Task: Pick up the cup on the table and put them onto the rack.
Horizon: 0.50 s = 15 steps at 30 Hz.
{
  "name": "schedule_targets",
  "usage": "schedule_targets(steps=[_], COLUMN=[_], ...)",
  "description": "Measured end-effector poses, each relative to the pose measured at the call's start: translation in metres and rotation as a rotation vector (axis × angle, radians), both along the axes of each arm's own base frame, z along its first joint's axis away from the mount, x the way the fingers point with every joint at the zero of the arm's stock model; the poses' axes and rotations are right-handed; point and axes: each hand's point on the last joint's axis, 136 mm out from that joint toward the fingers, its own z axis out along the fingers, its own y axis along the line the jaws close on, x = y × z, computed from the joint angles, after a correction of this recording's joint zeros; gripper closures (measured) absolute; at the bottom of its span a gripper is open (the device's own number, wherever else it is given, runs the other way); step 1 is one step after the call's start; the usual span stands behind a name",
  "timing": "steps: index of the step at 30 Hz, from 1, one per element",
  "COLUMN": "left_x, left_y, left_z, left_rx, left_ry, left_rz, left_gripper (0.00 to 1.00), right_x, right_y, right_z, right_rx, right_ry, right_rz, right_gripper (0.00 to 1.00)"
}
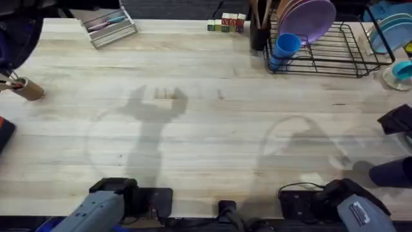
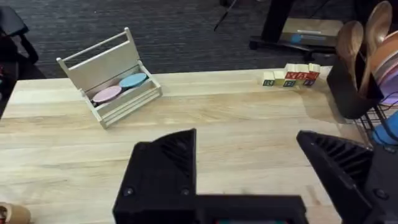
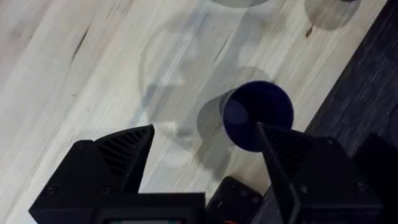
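Overhead, one bright-blue cup (image 1: 285,48) already sits tipped in the black wire rack (image 1: 335,51), by the purple plate (image 1: 309,18). The right wrist cam adds a second, dark blue cup (image 3: 256,114) standing upright on the table (image 3: 93,68) near its edge, just past the right gripper (image 3: 205,152), jaws wide apart and empty. Left gripper (image 2: 249,155) is spread open too, facing the wooden tray (image 2: 109,78) and letter blocks (image 2: 292,74).

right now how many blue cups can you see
2. One blue cup sits in the black wire rack, beside the purple plates. The other cup stands on the table by its right edge, before the open right claw. More may hide behind the plates.
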Motion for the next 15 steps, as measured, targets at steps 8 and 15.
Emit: schedule_targets(steps=[8, 15], left_x=[0.0, 0.0], left_y=[0.0, 0.0], left_z=[0.0, 0.0], left_rx=[0.0, 0.0], left_ry=[0.0, 0.0], left_rz=[0.0, 0.0], left_gripper=[0.007, 0.007], right_x=[0.007, 0.01], right_y=[-0.006, -0.009], right_z=[-0.015, -0.04], right_rx=[0.039, 0.133], right_ry=[0.045, 0.129], right_rz=[0.0, -0.034], right_gripper=[0.008, 0.008])
